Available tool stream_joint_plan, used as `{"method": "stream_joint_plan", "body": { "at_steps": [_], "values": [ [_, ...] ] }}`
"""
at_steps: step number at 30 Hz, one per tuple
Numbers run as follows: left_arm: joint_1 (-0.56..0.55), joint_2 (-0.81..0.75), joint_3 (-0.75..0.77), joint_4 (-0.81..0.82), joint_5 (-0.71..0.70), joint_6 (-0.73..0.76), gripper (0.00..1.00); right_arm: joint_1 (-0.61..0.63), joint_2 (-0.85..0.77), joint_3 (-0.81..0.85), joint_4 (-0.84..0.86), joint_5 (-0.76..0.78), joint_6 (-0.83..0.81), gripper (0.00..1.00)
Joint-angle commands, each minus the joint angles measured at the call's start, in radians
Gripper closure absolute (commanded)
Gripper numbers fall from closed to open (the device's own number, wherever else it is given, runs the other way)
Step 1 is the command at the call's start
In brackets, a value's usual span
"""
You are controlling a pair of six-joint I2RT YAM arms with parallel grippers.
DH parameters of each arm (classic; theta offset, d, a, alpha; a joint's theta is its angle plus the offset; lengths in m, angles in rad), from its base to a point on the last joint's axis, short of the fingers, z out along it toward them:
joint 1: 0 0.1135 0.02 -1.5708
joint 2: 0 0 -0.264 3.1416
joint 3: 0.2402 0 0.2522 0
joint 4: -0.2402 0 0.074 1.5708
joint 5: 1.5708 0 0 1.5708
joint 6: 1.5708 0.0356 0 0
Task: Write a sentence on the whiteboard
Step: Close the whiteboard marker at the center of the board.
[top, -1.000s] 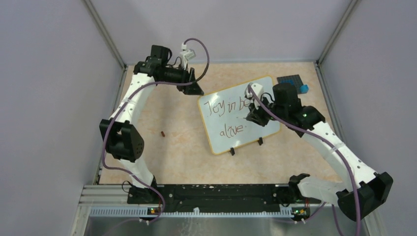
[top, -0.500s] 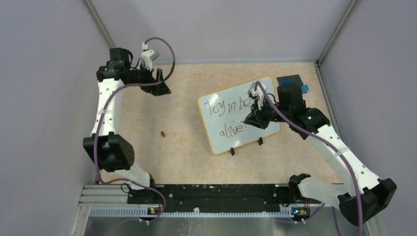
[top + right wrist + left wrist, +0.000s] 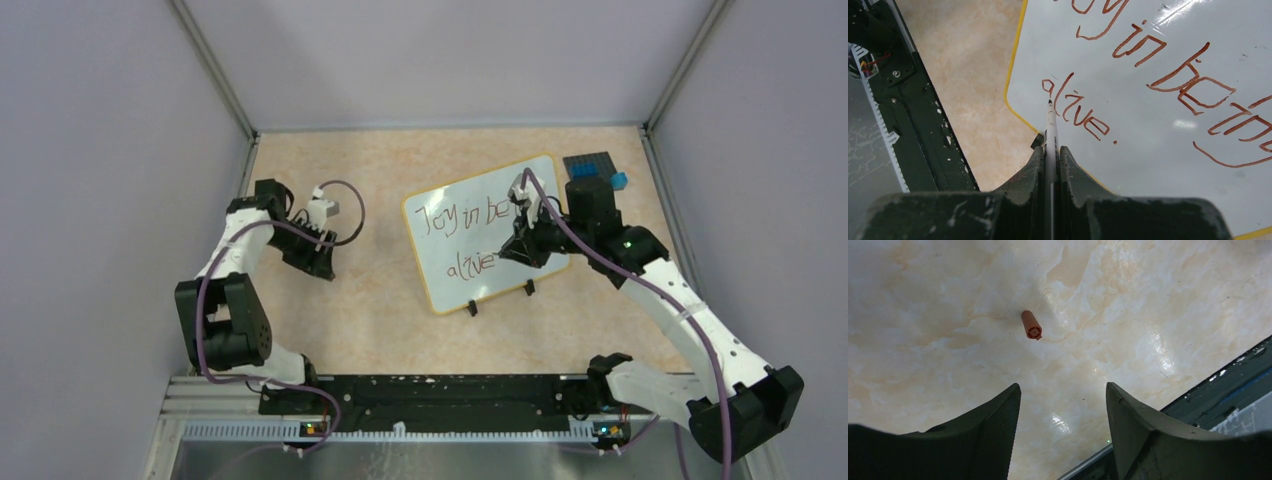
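While the left gripper point(image 3: 1063, 387) hangs spread wide over one small red cap point(image 3: 1031, 325) on the table point(image 3: 923, 315), the right gripper point(image 3: 1050, 150) pinches one white pen point(image 3: 1050, 125), tip at "alive." One whiteboard point(image 3: 1158, 165), white with a yellow rim, sits right of middle. Its sentence point(image 3: 470, 265) reads "Joy in being alive." in two reddish-brown lines.

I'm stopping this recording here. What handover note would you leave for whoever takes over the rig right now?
Left claw: open, empty, hovering over the table near the red-brown cap.
Right claw: shut on the marker, tip by the "a" of "alive".
Whiteboard: on the table, centre-right.
Done: the sentence "Joy in being alive." reads complete, full stop included.
To do: probably lift the marker away and recap it.
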Motion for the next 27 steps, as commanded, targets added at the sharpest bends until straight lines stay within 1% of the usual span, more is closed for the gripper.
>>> {"method": "stream_joint_plan", "body": {
  "at_steps": [1, 5, 12, 14, 20, 25, 27],
  "values": [
    [-0.027, -0.043, -0.045, 0.134, -0.085, -0.014, 0.33, -0.009, 0.003, 0.011, 0.039, -0.017, 0.012, 1.0],
    [-0.077, -0.02, -0.069, 0.192, -0.127, -0.06, 0.36, -0.009, 0.007, 0.015, 0.036, -0.013, 0.012, 1.0],
    [-0.14, 0.044, -0.072, 0.261, -0.205, -0.149, 0.43, -0.009, 0.006, 0.011, 0.032, -0.01, 0.009, 1.0],
    [-0.179, 0.056, -0.076, 0.271, -0.235, -0.164, 0.44, -0.009, 0.009, 0.015, 0.029, -0.01, 0.006, 1.0],
    [-0.203, 0.084, -0.113, 0.298, -0.291, -0.184, 0.47, -0.008, 0.011, 0.014, 0.031, -0.01, 0.005, 1.0],
    [-0.209, 0.103, -0.134, 0.327, -0.335, -0.2, 0.55, -0.009, 0.012, 0.017, 0.029, -0.006, 0.004, 1.0],
    [-0.211, 0.109, -0.134, 0.34, -0.339, -0.207, 0.65, -0.009, 0.012, 0.018, 0.029, -0.008, 0.004, 1.0]
  ]
}}
